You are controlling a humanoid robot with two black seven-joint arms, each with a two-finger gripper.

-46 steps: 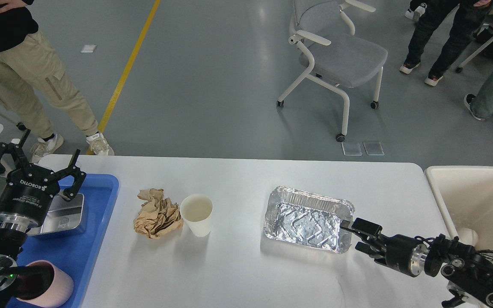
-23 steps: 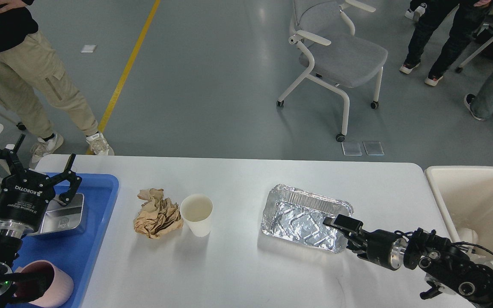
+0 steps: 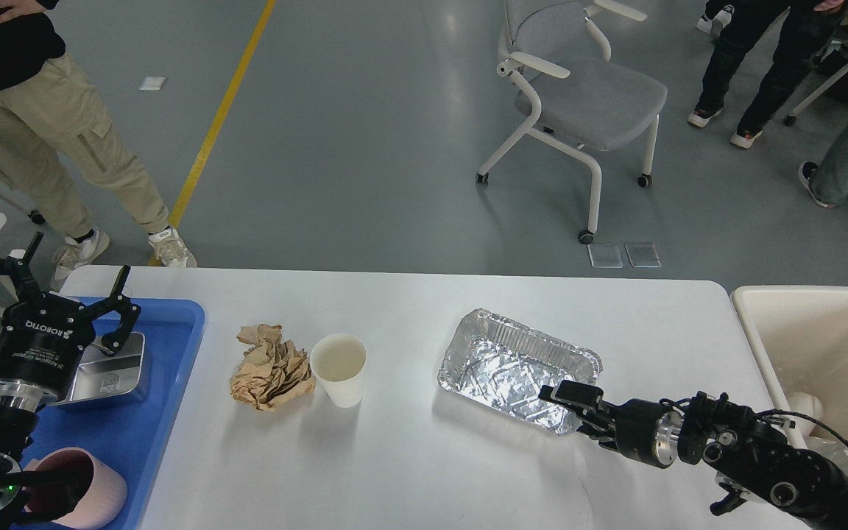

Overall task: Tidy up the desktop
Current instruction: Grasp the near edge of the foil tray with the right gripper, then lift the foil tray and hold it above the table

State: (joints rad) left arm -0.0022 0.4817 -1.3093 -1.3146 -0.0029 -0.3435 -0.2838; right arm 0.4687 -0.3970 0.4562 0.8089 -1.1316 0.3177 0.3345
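Desktop (image 3: 424,471) spanning the view, holding foil tray (image 3: 516,366), paper cup (image 3: 338,369), crumpled paper (image 3: 271,366). Right gripper (image 3: 575,411) pinching tray's near-right rim, seemingly gripping; next probably dragging it further left. Left gripper (image 3: 63,294) hovering spread wide, empty, over blue tray (image 3: 174,353).

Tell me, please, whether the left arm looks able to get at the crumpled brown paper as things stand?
Probably yes: the left hand hovers open over the blue tray, and only bare desktop lies between it and the crumpled brown paper.

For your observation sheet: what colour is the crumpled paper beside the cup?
Light brown; the crumpled paper shows best in the head view.
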